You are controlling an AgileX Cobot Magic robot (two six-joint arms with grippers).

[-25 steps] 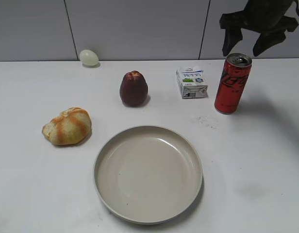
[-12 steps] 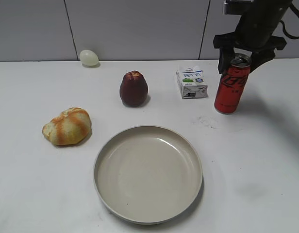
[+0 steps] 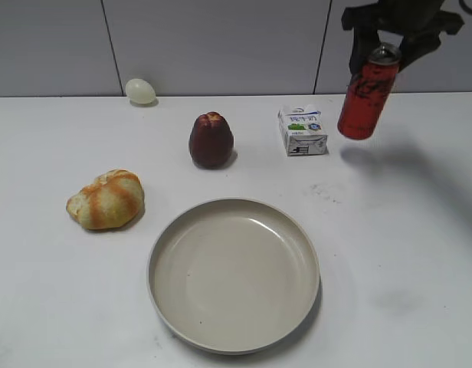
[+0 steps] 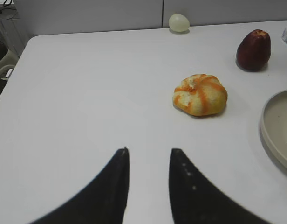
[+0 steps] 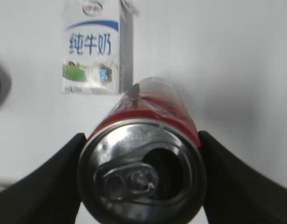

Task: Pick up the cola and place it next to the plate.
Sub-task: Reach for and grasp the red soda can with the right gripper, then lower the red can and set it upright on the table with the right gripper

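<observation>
The right gripper (image 3: 383,47), which a second ago hung open above the cola (image 3: 366,95), has come down and closed on its top. The can is now lifted off the table near the far right corner, tilted slightly.

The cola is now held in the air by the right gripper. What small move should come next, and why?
Probably carry the cola toward the bare table next to the plate. The right gripper grips its top, it hangs clear of the table, and the milk carton stands to its left.
</observation>
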